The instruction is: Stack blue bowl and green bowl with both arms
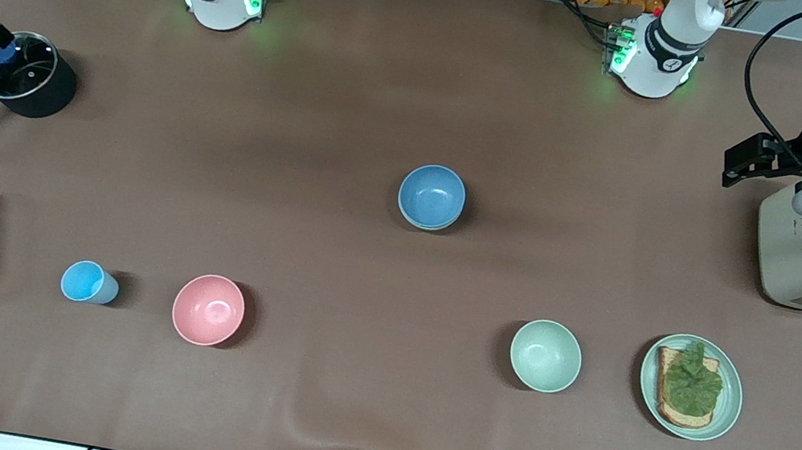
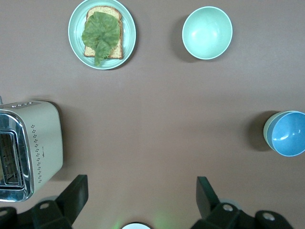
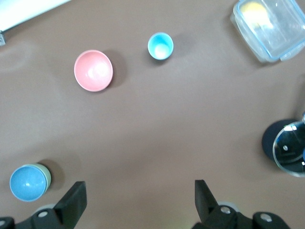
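Blue bowl is sitting nested in the green bowl in the left wrist view, only a sage rim showing. Left claw is hanging open over bare desk, gripping nothing. Toaster is beside it, with the mint bowl and the plate of toast and lettuce in shot.

Right wrist view: right claw is also hanging open and empty. Same blue-on-green stack, pink bowl, light-blue cup, clear box and pot lid are showing.

Front view: the stack is sitting mid-desk, farther from the camera than the mint bowl. Left arm is waiting over the toaster, right arm over the pot.
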